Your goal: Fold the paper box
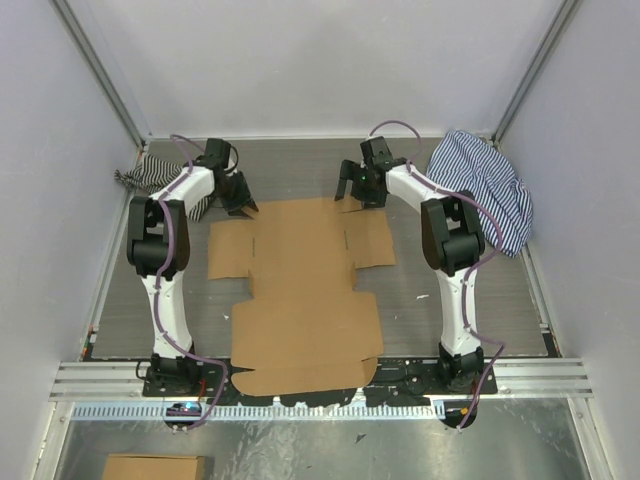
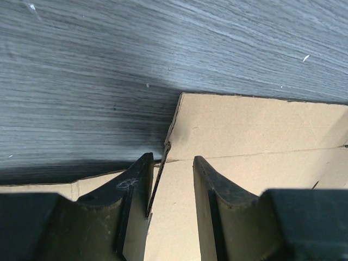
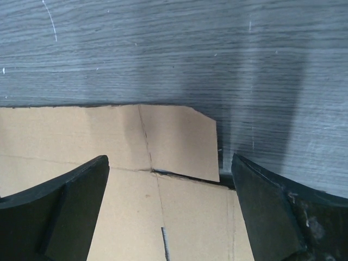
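We see the paper box [image 1: 300,300] lying flat and unfolded at the centre of the top view, on the grey wood-grain table [image 1: 420,290]. Its near edge reaches the metal rail [image 1: 560,375] at the bottom of the frame.

The left gripper [image 1: 240,205] sits at the sheet's upper left corner, low over it. In the left wrist view its jaws stand partly apart and clamp nothing. A slightly lifted slit edge of the brown cardboard [image 2: 244,125] runs up between them, close to the finger [image 2: 133,190] on the frame's left.

The right gripper [image 1: 352,190] sits at the upper right corner. In its wrist view it [image 3: 169,159] is spread wide and released over a corner flap [image 3: 179,147].

A blue-striped cloth [image 1: 485,190] lies at upper right and a dark-striped cloth [image 1: 150,178] at upper left. A small cardboard piece [image 1: 155,467] shows at lower left.
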`<state>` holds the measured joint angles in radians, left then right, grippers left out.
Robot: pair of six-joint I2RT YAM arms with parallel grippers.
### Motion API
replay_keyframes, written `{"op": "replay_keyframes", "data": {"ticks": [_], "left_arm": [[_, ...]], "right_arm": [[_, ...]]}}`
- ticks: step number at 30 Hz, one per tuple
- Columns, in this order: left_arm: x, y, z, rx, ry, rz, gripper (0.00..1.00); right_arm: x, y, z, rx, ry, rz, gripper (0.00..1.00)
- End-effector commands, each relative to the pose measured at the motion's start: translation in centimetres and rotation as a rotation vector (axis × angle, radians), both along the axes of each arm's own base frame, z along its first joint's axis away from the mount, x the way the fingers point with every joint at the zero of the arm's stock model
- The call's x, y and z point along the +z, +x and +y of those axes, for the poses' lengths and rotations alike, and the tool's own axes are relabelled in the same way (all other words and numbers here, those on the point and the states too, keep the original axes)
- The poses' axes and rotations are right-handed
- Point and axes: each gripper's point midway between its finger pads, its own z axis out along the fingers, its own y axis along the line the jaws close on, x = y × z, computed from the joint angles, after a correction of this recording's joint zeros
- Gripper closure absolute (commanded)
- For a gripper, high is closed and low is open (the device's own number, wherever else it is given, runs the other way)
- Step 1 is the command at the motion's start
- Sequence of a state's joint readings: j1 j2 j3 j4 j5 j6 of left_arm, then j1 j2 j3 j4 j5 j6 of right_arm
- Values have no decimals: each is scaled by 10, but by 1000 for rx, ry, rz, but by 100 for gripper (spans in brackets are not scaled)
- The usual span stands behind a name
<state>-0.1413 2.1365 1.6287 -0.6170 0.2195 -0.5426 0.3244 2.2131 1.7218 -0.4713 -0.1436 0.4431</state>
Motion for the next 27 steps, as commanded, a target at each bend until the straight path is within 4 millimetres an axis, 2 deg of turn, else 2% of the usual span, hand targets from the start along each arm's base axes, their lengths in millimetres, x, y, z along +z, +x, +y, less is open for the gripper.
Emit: {"op": "replay_keyframes", "data": {"ticks": [1, 8, 13, 22, 27], "left_arm": [[13, -8, 0, -17, -5, -8, 58], [22, -10, -5, -23, -29, -23, 58], [33, -9, -8, -29, -40, -49, 58], [28, -11, -11, -39, -49, -40, 58], [27, -13, -13, -41, -52, -40, 58]], "right_arm": [[3, 15, -4, -8, -28, -49, 1], [4, 8, 17, 57, 26, -57, 4], [24, 7, 33, 89, 43, -105, 4], [59, 4, 50, 132, 71, -169, 5], [75, 0, 67, 163, 85, -198, 5]]}}
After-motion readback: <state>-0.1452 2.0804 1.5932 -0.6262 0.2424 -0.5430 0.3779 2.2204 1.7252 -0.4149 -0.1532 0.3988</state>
